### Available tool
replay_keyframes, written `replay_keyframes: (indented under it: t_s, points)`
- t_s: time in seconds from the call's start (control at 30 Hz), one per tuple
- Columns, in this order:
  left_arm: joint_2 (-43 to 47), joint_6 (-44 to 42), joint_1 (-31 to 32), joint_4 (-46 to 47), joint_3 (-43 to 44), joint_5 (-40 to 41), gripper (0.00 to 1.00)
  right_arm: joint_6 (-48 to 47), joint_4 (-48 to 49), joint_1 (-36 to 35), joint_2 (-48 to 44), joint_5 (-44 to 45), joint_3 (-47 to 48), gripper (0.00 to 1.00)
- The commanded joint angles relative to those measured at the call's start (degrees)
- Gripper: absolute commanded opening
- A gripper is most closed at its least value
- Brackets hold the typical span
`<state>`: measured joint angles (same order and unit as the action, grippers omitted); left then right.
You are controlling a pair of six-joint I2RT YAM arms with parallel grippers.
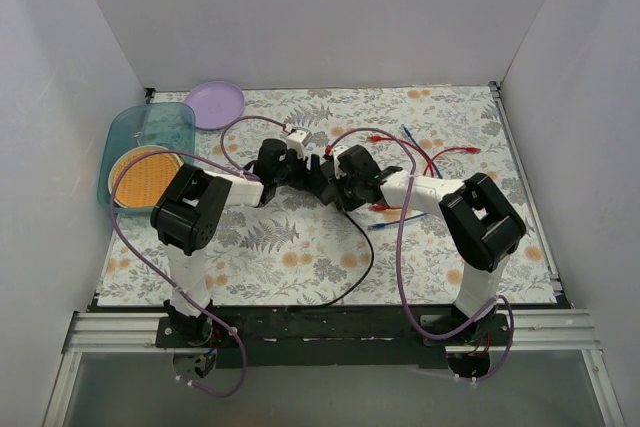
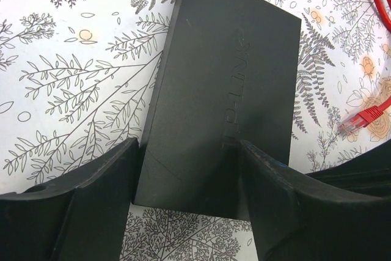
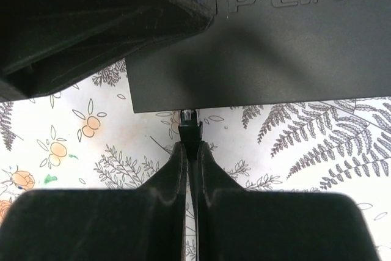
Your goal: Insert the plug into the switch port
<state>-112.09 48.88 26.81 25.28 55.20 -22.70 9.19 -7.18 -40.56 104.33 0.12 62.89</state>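
The switch [image 2: 226,77], a flat matte black box with raised lettering on its top [image 3: 287,35], sits at mid-table between both arms [image 1: 318,179]. My left gripper [image 2: 188,151] is shut on it: one finger lies against its side edge, the other finger [image 2: 269,181] presses on its top. The plug [image 3: 190,119], a clear tip on a black boot, is pinched in my right gripper [image 3: 190,148], which is shut on it. The plug's tip meets the switch's near edge, and the port itself is hidden under that edge. The plug's black cable [image 1: 368,247] trails toward the front edge.
A purple plate [image 1: 214,103] and a teal tub [image 1: 150,127] holding a yellow disc [image 1: 143,177] stand at the back left. Red cables [image 1: 400,142] and a blue one [image 1: 400,219] lie right of the grippers; a red plug [image 2: 366,117] rests close to the switch.
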Motion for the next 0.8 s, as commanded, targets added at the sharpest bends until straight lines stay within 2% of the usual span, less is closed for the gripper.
replay_keyframes:
  t_s: [0.0, 0.57, 0.77]
  points:
    - [-1.7, 1.0, 8.1, -10.9, -1.1, -14.0, 0.57, -0.8, 23.8, 0.6, -0.6, 0.8, 8.3, 0.01]
    - [-4.2, -0.4, 9.3, -13.3, -0.3, -13.8, 0.57, -0.6, 27.4, 0.9, 1.0, 3.0, 11.1, 0.01]
    - [-4.3, -0.2, 9.2, -13.5, -0.7, -11.0, 0.59, 0.0, 27.3, 1.1, -0.3, 2.8, 9.1, 0.01]
